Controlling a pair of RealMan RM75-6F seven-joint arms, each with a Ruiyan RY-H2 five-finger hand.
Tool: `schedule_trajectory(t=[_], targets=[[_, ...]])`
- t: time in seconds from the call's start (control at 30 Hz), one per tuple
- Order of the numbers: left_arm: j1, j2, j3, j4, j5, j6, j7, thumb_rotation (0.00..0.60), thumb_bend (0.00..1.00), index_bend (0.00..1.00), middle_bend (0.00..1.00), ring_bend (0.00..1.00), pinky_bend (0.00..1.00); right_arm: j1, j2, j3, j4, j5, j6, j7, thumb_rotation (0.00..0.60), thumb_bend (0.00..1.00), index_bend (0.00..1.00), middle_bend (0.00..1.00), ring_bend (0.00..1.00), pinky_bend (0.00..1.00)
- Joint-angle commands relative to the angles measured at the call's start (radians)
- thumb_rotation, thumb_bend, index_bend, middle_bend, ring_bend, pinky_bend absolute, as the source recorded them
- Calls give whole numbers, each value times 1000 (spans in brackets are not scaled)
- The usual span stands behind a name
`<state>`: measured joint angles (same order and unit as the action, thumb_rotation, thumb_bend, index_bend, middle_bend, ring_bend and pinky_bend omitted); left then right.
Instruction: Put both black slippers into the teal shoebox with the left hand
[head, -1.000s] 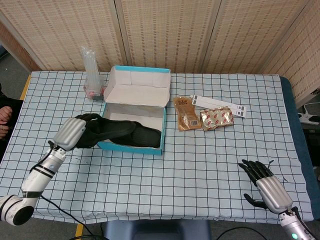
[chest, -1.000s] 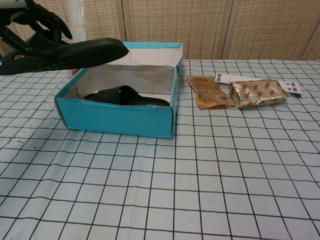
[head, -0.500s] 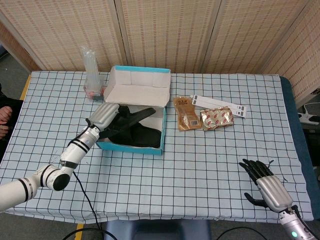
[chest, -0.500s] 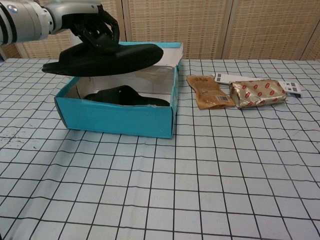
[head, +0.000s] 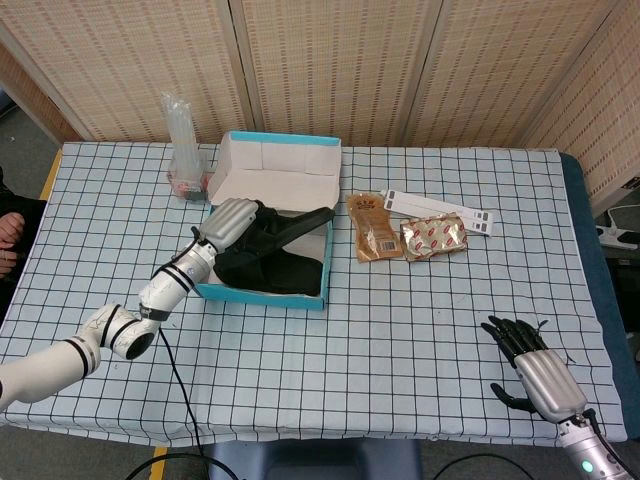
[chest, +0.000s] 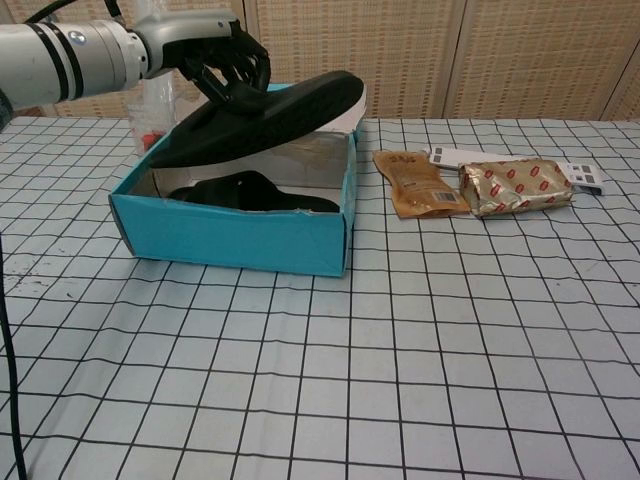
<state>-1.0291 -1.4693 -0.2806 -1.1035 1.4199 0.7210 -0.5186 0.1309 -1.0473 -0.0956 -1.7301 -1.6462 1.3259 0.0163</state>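
Left hand: the left hand (chest: 215, 52) grips a black slipper (chest: 262, 115) from above, its dark fingers (chest: 240, 70) curled over the upper; in the head view the hand (head: 230, 221) sits over the left side of the box.
Held slipper: it hangs tilted above the open box, heel end raised toward the box's far right corner, toe end lower over the left wall; whether it touches the rim I cannot tell.
Second slipper: the other black slipper (chest: 240, 190) lies flat on the floor of the box, under the held one.
Teal shoebox: the teal shoebox (chest: 235, 240) stands open on the left half of the tabletop toward the far edge, its lid (head: 272, 170) tipped up and back on the far side, white inside.
Right hand: the right hand (head: 532, 368) hovers near the near right corner of the tabletop, palm down, fingers apart, holding nothing; it appears only in the head view.
Plastic bag: a clear plastic bag (head: 183, 150) with something red at the bottom stands just beyond the box's far left corner.
Brown packet: a brown snack packet (chest: 415, 183) lies to the right of the box, apart from it.
Foil packet: a gold and red foil packet (chest: 515, 186) lies just beside the brown one, on its right.
White strip: a long white strip (head: 438, 210) lies behind both packets.
Tabletop: a checked cloth (chest: 400, 380) covers it from edge to edge.
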Motion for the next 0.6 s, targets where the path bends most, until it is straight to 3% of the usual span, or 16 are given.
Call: schedule_trajectory(t=[0.03, 0.33, 0.6], targets=[[-44, -85, 75, 188, 127, 41, -145, 600, 598, 609, 634, 330, 354, 0, -3, 3, 0, 8, -3, -6, 600, 217, 0, 0, 0, 0], [-73, -154, 183, 380, 207, 64, -257, 600, 677, 619, 632, 308, 336, 1, -7, 10, 1, 24, -8, -15, 600, 217, 0, 0, 0, 0], [-76, -147, 230, 398, 214, 64, -320, 600, 688, 619, 632, 307, 342, 5, -11, 7, -1, 23, -20, -24, 600, 217, 0, 0, 0, 0]])
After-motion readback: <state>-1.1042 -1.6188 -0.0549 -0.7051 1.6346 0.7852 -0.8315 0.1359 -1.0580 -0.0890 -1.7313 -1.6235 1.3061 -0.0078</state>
